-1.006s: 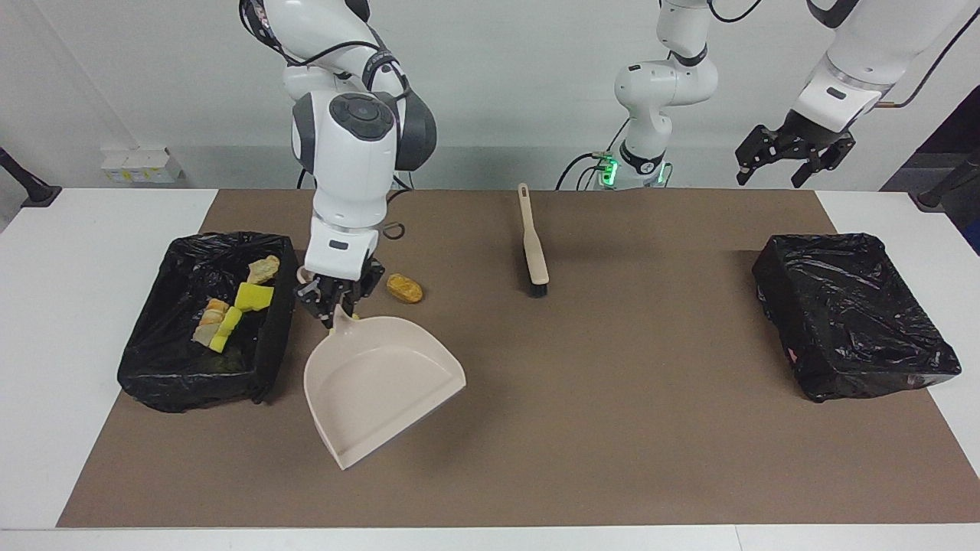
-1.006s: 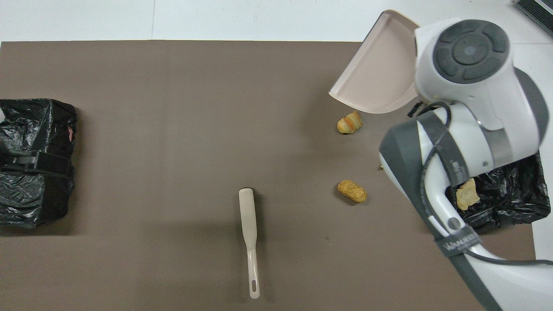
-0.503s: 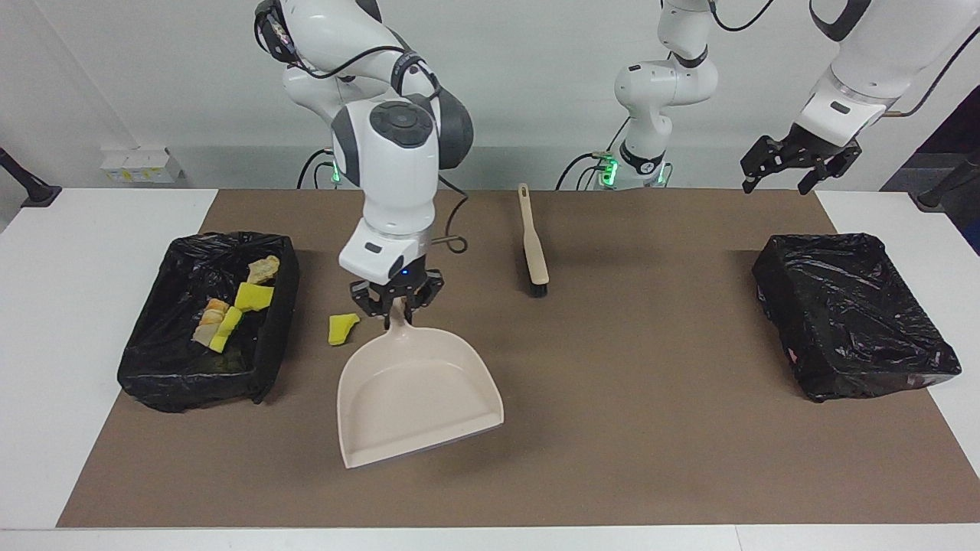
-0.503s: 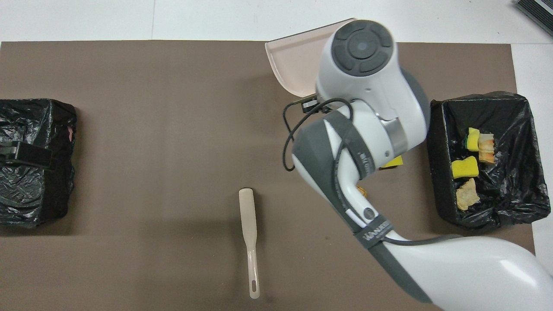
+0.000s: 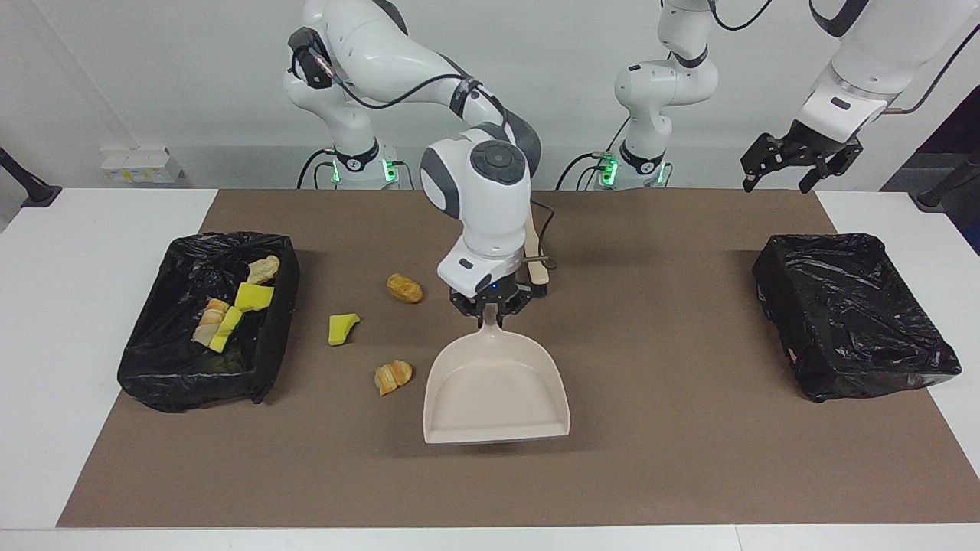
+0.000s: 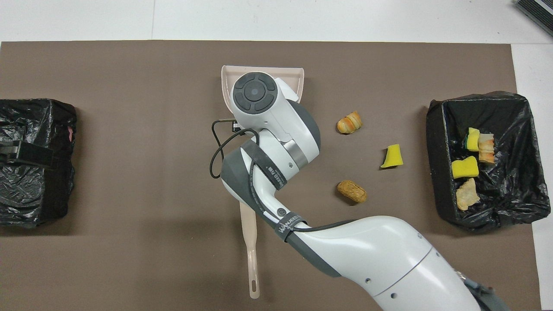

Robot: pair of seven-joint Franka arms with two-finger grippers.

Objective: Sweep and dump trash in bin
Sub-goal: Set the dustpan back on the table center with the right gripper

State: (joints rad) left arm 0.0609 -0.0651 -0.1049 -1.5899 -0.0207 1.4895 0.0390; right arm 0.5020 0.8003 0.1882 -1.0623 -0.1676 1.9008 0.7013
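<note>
Facing view showed three scraps of trash loose on the brown mat: a yellow sponge chunk, an orange-and-white bread lump and a tan peanut in its shell. All three lay toward the right arm's end of the counter, between the filled bin and the dustpan, with the peanut nearest the robots and the striped lump farthest. They looked light, likely to skid or tumble under a brush rather than resist it, so I judged they were better pushed into the pan than pinched one by one. More scraps already sat in that bin's black liner.

The right gripper had its jaws pinched on the dustpan's handle, the pan hanging level just above the mat with its open lip turned away from the robots. The striped lump lay just beside the pan's side wall, not in front of its lip; the sponge and peanut were well apart from it, toward the bin. The pan itself looked stiff and light, well held by its handle.

The brush lay on the mat nearer the robots than the pan, untouched, its handle pointing toward them and its head hidden under the right arm in the overhead view. The left gripper waited with jaws spread, raised above the second bin at the left arm's end.
</note>
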